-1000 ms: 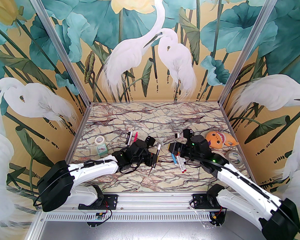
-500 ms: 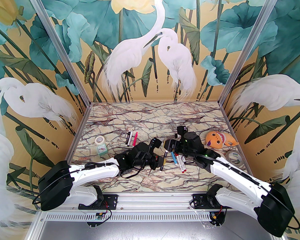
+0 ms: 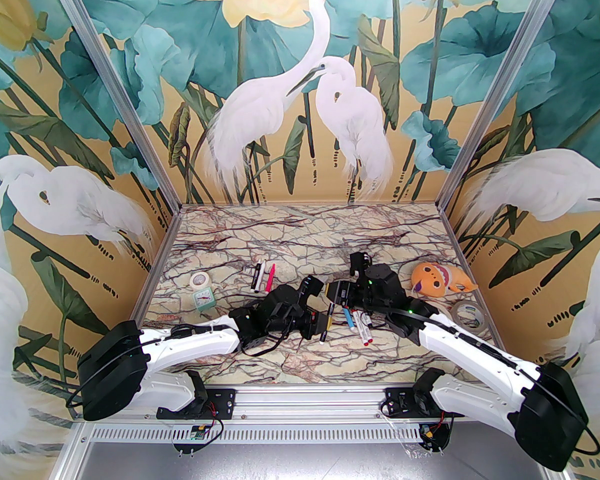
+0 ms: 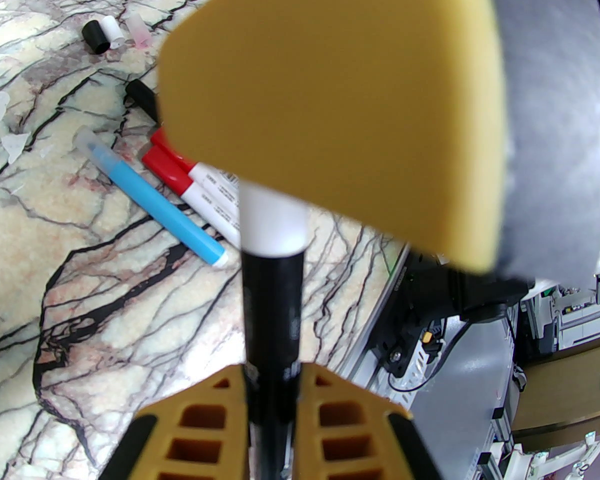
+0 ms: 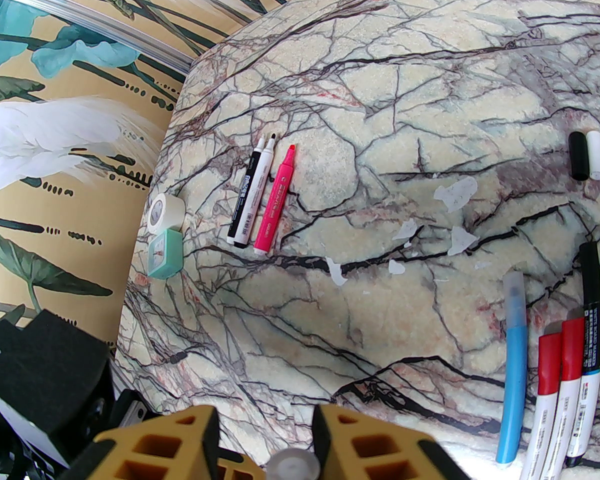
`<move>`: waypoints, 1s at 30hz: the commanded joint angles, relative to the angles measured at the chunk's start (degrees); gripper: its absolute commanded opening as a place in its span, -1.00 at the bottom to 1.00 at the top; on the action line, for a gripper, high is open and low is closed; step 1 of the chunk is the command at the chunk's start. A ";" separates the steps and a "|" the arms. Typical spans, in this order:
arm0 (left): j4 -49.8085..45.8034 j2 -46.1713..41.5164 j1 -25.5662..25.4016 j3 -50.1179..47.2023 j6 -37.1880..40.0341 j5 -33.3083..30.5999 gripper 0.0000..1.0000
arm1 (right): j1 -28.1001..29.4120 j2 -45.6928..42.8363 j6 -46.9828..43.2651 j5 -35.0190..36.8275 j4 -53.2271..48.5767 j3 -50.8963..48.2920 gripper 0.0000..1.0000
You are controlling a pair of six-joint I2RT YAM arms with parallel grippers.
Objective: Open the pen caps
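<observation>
Two arms converge: left gripper [image 4: 272,383] clamps pen [image 4: 272,293]; right gripper [image 5: 267,418] narrow around cap [image 5: 292,465], grip unclear.

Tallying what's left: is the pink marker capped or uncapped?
Uncapped: the pink marker lies flat on the table with its bare chisel tip exposed.

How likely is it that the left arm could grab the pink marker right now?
Probably not yet: the left gripper is shut on a black pen. The pink marker itself lies uncovered on the table just beyond that arm.
</observation>
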 commanded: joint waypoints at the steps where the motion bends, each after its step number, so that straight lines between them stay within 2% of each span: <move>1: 0.38 0.44 -0.45 1.45 -0.60 0.10 -0.80 | 0.47 0.29 -0.34 -0.87 0.75 0.55 -0.27; 10: -0.12 0.75 -0.55 2.41 -1.00 0.45 -0.81 | 0.60 0.95 -0.51 -1.37 0.75 0.19 -0.27; 19: -1.29 1.02 -0.51 3.38 -1.00 0.31 -0.81 | 0.56 1.79 -0.86 -1.37 1.01 0.63 -0.54; 24: -1.73 1.02 -0.51 3.29 -1.05 0.48 -0.81 | 0.57 0.69 -1.44 -0.38 -0.39 0.69 -0.62; 26: -1.99 1.01 -0.58 3.38 -0.92 0.78 -0.81 | 0.56 0.29 -1.99 0.09 -1.38 1.01 -0.57; 28: -1.99 0.97 -0.54 3.25 -0.91 0.97 -0.81 | 0.56 -0.05 -2.41 0.55 -2.13 1.34 -0.38; 30: -1.98 0.97 -0.64 3.15 -0.91 1.22 -0.81 | 0.56 -0.38 -2.64 0.78 -2.37 1.60 -0.35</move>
